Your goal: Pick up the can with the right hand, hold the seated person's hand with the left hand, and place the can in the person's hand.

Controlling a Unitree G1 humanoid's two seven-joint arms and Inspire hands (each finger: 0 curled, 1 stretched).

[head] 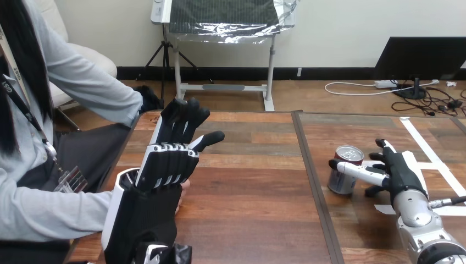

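Dark wooden planks make up the table top, which is divided by a dark seam running away from the robot. White strips of tape are stuck to the section on the right.

A small cylindrical metal can with a silver lid and a red band under its rim is set upright on that right section, just past the seam. Its long axis is vertical and its lid faces up. Whatever print its side carries cannot be read.

The robot's right hand is held low beside the can, its palm turned toward it. Its fingers are kept straight and spread; one is stretched across the near side of the can and appears to touch it, though contact cannot be confirmed. The lower part of the can is partly covered by that finger.

The robot's left hand is raised at the table's left edge, well apart from the can. It is seen from its back, with fingers straight and pointing away and the thumb stuck out to the right, and nothing is gripped.

The person's hand is almost wholly hidden behind the left hand. Only a thin sliver is seen at its right edge, so how the two stand cannot be told. A grey sleeve is cut off at the picture's left edge.
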